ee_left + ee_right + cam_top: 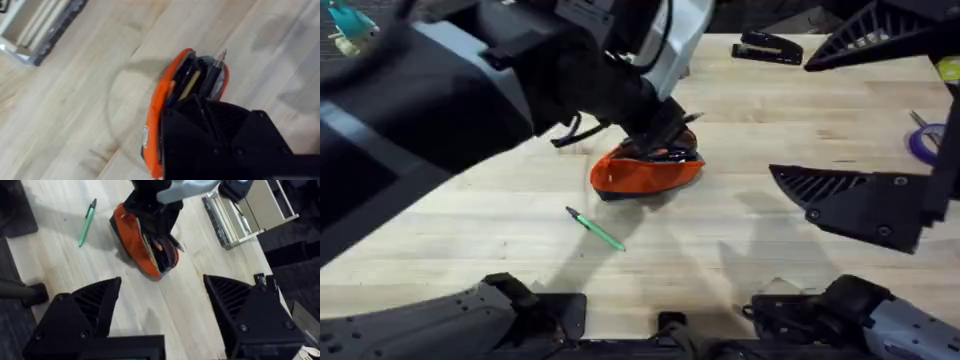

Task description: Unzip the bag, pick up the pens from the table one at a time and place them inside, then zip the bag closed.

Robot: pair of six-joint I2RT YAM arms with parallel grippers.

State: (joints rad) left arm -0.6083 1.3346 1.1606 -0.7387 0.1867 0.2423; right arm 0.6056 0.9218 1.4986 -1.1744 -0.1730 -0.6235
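Orange bag (645, 173): unzipped, mid-table (740, 240). Left gripper (665, 135): over the bag's mouth, pinching 1 black pen (216, 67), tip protruding. Green pen (595, 229): flat on the table, near the bag. Right gripper (162, 310): spread, unloaded, well apart from the bag.

Dark floor (15, 210) beyond wooden tabletop; metal rack (240, 215) nearby.
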